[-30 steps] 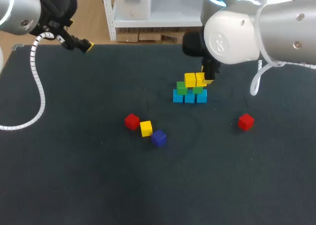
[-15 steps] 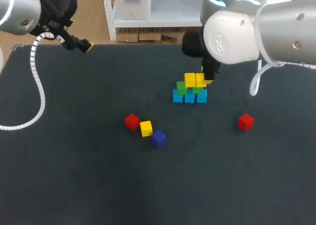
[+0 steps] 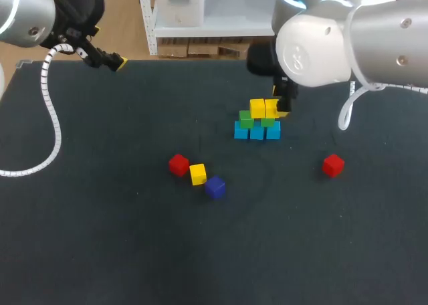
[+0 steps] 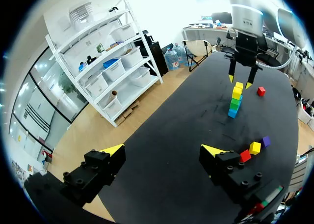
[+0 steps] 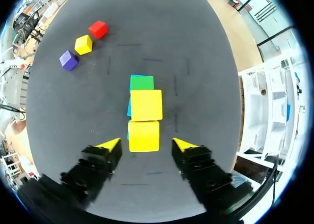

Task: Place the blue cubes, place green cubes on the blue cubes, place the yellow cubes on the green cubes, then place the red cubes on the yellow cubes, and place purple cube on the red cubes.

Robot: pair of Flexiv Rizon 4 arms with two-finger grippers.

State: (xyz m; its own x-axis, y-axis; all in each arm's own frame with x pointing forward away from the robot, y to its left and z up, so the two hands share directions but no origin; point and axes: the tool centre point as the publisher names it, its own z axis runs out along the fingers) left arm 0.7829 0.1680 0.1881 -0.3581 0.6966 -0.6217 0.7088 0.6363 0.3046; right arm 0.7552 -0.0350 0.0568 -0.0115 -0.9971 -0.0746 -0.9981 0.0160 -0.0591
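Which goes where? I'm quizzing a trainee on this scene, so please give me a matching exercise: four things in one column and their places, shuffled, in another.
Things
1. purple cube
2. loose yellow cube
3. left gripper
4. right gripper

Places
a. just above the stack, fingers open
b. near the table's far left edge, away from all cubes
c. between a red cube and the purple cube
d. at the near end of the loose row of three

Pairs: 1-d, 2-c, 3-b, 4-a
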